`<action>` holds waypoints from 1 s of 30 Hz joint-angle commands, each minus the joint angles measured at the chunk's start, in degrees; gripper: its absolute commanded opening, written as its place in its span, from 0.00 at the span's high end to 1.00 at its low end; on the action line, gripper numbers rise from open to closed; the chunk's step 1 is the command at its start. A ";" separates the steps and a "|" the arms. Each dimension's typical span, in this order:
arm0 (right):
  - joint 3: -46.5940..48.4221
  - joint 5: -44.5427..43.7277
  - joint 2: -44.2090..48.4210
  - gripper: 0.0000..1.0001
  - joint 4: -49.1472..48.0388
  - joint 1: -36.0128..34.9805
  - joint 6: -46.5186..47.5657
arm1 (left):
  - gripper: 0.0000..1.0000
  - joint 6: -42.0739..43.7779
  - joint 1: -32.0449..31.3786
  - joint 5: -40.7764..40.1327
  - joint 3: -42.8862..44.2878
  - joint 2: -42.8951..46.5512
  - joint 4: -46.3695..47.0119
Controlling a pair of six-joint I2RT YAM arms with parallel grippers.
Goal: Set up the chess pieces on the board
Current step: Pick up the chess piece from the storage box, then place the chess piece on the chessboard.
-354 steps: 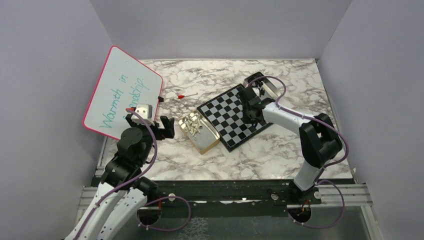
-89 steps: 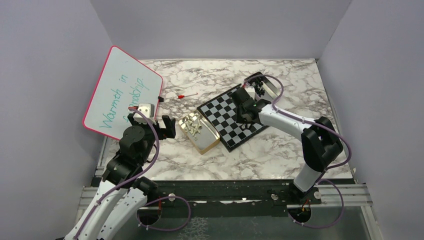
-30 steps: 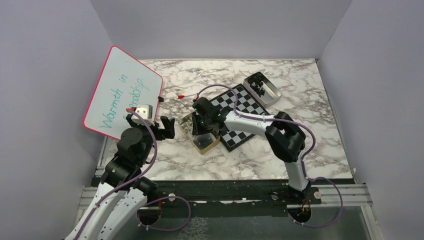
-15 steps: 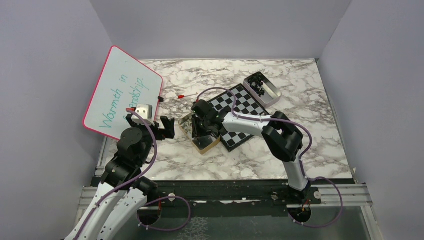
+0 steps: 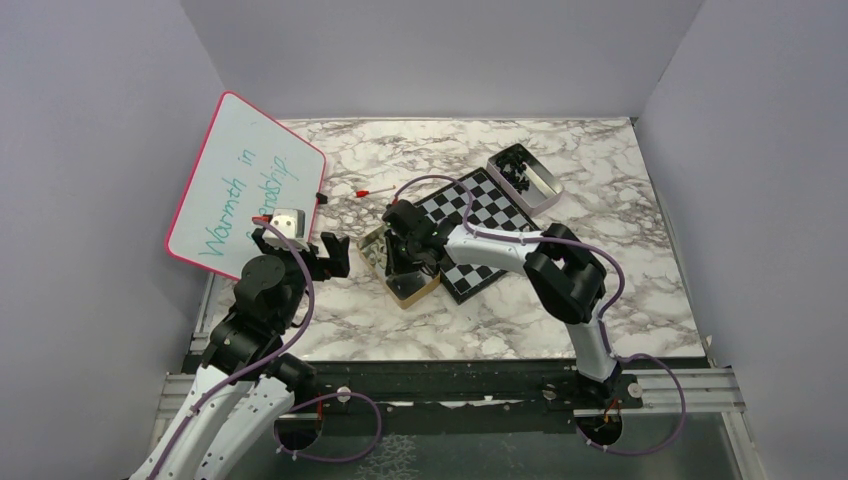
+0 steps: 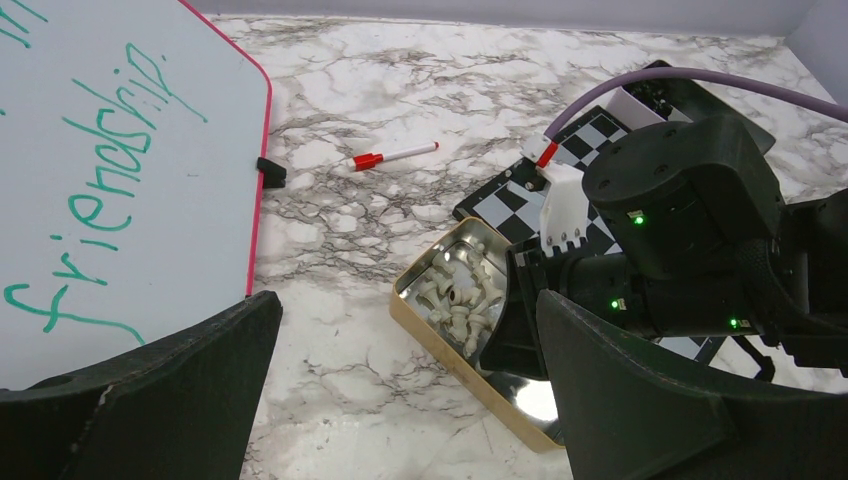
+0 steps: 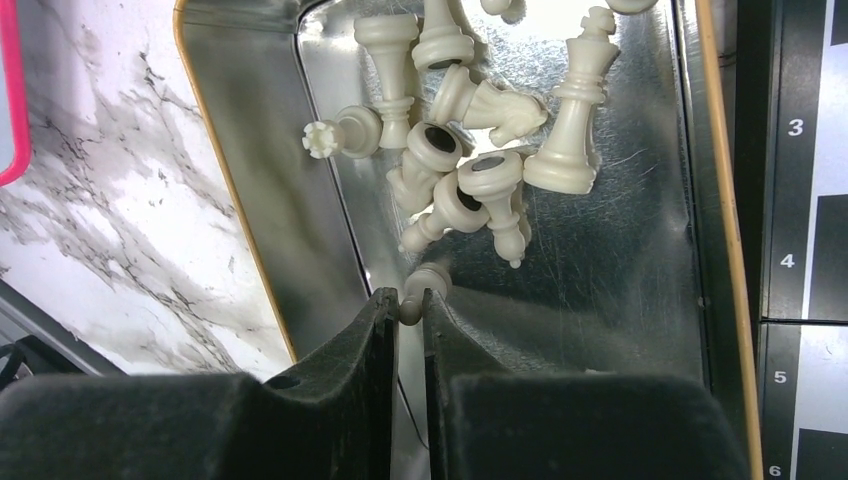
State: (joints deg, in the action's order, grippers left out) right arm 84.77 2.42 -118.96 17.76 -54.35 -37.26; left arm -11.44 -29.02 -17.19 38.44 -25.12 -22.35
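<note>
The right claw (image 7: pixel 410 303) reaches into the shallow gold-rimmed metal tin (image 7: pixel 232 180), clenched on a small cream-white chess piece (image 7: pixel 430 277). The piece lies slanted, its long axis running from the fingertips toward the heap of cream-white chess pieces (image 7: pixel 470 170). The black-and-white chequered board (image 5: pixel 495 205) sits just beside the tin on the marble table (image 5: pixel 600 290). The left claw (image 6: pixel 405 305) hangs released, fingers spread wide, near the pink-framed whiteboard (image 6: pixel 100 150).

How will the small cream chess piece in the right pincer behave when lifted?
The small cream chess piece looks rigid, probably light. The right pincer nips only its rounded end, so it may swivel or slip. Round-bodied, it could roll.
</note>
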 commanded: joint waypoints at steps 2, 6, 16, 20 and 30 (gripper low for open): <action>2.11 -0.86 2.06 0.85 4.26 -0.50 1.59 | 0.01 0.19 -0.29 -0.30 -0.20 0.12 1.08; 1.02 -2.11 5.26 0.86 5.71 -0.50 2.55 | 0.01 0.14 -0.28 -0.21 -0.20 0.01 1.08; 2.61 -5.16 11.89 0.86 15.58 0.45 7.92 | 0.01 0.30 -0.26 -0.02 -0.20 -0.69 1.34; 1.78 -5.35 14.44 0.86 18.67 2.15 8.87 | 0.01 0.37 -0.34 -0.08 -0.25 -0.33 1.34; -6.55 -10.93 20.56 0.86 21.08 9.37 9.17 | 0.01 0.37 -0.31 -0.04 -0.24 0.14 1.34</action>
State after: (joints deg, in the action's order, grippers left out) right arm 81.38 -4.16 -101.54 36.23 -47.81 -28.82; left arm -11.40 -29.02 -17.19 38.44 -25.74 -22.33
